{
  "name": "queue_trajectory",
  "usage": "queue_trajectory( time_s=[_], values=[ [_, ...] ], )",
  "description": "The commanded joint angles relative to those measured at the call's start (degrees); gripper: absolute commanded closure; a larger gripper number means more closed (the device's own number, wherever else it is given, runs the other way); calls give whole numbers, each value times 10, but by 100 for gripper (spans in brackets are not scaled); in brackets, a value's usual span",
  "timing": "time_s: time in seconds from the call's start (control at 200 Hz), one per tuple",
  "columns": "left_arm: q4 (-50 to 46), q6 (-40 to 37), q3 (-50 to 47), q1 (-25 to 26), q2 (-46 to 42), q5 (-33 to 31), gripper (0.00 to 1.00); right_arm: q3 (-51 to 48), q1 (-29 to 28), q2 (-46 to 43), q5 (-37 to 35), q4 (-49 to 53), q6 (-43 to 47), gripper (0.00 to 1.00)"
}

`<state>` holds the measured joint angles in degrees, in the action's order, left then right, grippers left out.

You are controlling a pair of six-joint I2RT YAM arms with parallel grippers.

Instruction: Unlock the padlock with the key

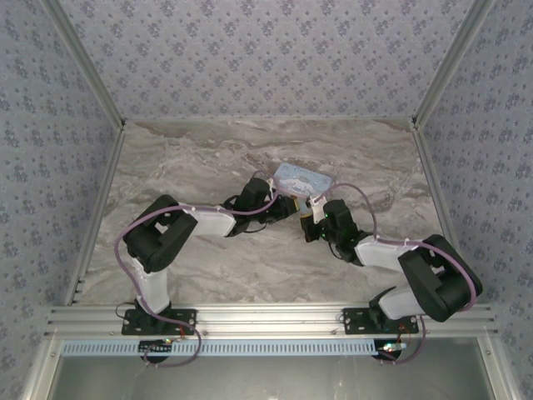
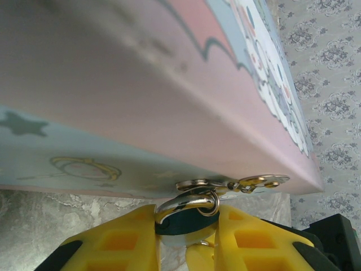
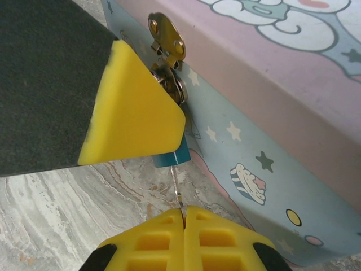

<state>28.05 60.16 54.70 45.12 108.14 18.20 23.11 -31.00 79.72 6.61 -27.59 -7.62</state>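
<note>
left gripper (image 2: 189,234): clamped on padlock (image 2: 176,222) (hung on tin box (image 2: 141,113)) | right gripper (image 3: 184,217): pinching key (image 3: 176,189), reaching up to padlock

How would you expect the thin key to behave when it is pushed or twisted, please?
The key is a thin metal sliver, so it probably bends under sideways force. Pinched by the right gripper at its end alone, it may slip or swivel. It looks very light.
</note>
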Motion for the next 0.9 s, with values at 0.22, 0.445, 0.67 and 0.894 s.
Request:
queue_trajectory(
  time_s=[0.22, 0.445, 0.67, 0.894],
  values=[
    [16, 14, 18, 4, -22, 20, 76, 22, 5, 4, 1, -36, 11, 100],
    [18, 23, 18, 4, -26, 28, 76, 22, 20, 6, 39, -63, 7, 100],
    [23, 27, 18, 5, -28, 39, 76, 21, 49, 14, 90, -89, -11, 100],
    [21, 28, 22, 5, -28, 45, 76, 28, 65, 24, 124, -98, -19, 100]
  ],
)
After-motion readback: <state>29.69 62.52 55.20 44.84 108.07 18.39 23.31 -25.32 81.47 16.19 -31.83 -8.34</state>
